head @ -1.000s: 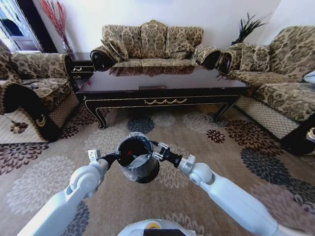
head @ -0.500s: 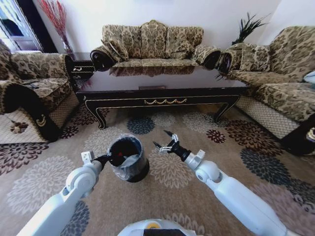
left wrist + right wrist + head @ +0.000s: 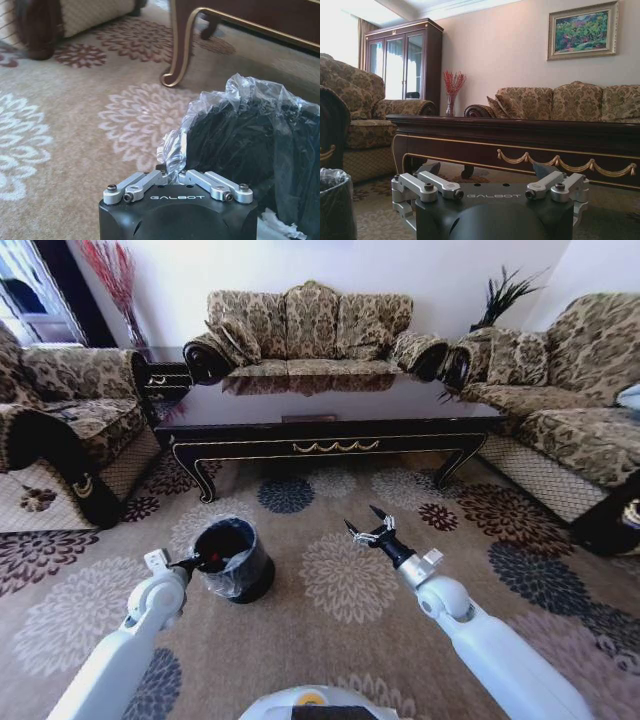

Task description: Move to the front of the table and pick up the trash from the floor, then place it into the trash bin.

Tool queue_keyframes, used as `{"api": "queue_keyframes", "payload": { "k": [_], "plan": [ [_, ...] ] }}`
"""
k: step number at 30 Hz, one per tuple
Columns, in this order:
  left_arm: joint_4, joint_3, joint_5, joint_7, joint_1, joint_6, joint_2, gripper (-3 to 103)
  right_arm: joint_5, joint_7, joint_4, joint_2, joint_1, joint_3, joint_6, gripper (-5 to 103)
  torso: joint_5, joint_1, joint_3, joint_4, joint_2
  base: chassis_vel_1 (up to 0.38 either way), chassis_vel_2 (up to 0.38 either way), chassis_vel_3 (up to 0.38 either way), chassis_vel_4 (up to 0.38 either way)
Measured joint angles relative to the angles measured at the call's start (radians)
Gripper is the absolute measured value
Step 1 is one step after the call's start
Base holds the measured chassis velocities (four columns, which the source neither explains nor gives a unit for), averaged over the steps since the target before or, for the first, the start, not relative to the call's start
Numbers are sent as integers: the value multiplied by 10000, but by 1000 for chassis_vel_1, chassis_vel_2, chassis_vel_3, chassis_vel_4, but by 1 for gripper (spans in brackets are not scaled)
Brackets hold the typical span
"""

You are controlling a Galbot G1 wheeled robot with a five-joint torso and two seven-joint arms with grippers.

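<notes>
bright daylight from window (image 3: 335, 45) | glare on table (image 3: 330, 400) top | wide-angle bending at head-view edges

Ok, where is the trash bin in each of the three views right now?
Head view: the trash bin stands on the floor, at the left gripper, before the table.
Left wrist view: it is right at the gripper, whose jaws pinch its clear liner.
Right wrist view: only its lined rim shows, at the picture's lower left edge.
Shared landmark: the table's gold-trimmed front.
</notes>
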Motion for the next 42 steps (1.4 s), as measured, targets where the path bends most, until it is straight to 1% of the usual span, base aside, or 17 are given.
{"api": "queue_keyframes", "payload": {
  "k": [3,6,7,8,11,13,16,19,22,24,25,26,28,29,39,41,42],
  "plan": [
    [531,-156,155,237,-71,-255,-137,3,0,24,-109,-11,-126,151,6,100,2,0,1,1,0,0,0,0,0],
    [793,-247,237,446,-144,-371,-164,3,-18,24,-131,-33,-250,256,10,100,-1,0,1,3,0,0,0,0,0],
    [915,-290,293,588,-193,-422,-164,3,-34,23,-137,-40,-319,309,11,100,-2,0,0,2,1,0,0,0,0],
    [1356,-407,511,1025,-364,-638,-147,3,-82,16,-146,-41,-445,424,12,100,1,0,0,-3,0,0,0,0,0],
    [1686,-482,540,1196,-485,-744,-108,3,-109,10,-146,-39,-539,510,12,100,2,0,0,-3,0,0,0,0,0],
    [1949,-574,377,1274,-572,-755,-86,3,-136,-4,-126,-39,-696,651,12,100,0,1,1,3,0,0,0,0,0],
    [2001,-635,169,1288,-630,-719,-99,3,-186,-18,-114,-51,-840,776,12,100,2,0,0,3,0,0,0,0,0],
    [1988,-645,-87,1203,-660,-529,-149,3,-237,-29,-114,-52,-955,867,11,100,3,0,0,-3,0,0,0,0,0],
    [1702,-643,-500,862,-645,14,-217,3,-320,-46,-96,-39,-1101,964,-2,100,2,0,0,-1,0,0,0,0,0],
    [1647,-644,-592,791,-644,145,-217,3,-340,-51,-86,-38,-1129,982,-5,100,1,0,0,0,0,0,0,0,0],
    [1609,-643,-768,606,-653,396,-190,3,-372,-59,-84,-35,-1182,1009,-8,100,1,-1,0,-1,0,0,0,0,0],
    [1609,-643,-768,606,-653,396,-190,3,-372,-59,-84,-35,-1182,1009,-8,100,1,-1,0,-1,0,0,0,0,0],
    [1676,-651,-1059,201,-698,800,-88,3,-427,-76,-94,-29,-1261,1047,-9,100,3,0,0,-1,0,0,0,0,0],
    [1757,-652,-1124,121,-726,912,-35,3,-451,-82,-109,-23,-1293,1059,-9,100,1,0,0,0,0,0,0,0,0],
    [2249,-458,-1243,-82,-1219,1127,177,3,-587,-149,-190,64,-1339,1023,-4,100,5,-1,-1,-1,0,0,0,0,0],
    [2329,-393,-1282,-188,-1353,1185,190,3,-604,-197,-225,67,-1339,1018,2,100,4,-1,-1,0,0,0,0,0,0],
    [2382,-319,-1335,-369,-1492,1267,211,3,-617,-220,-273,70,-1331,1007,11,100,3,-1,-1,-1,0,0,0,0,0]
  ]
}}
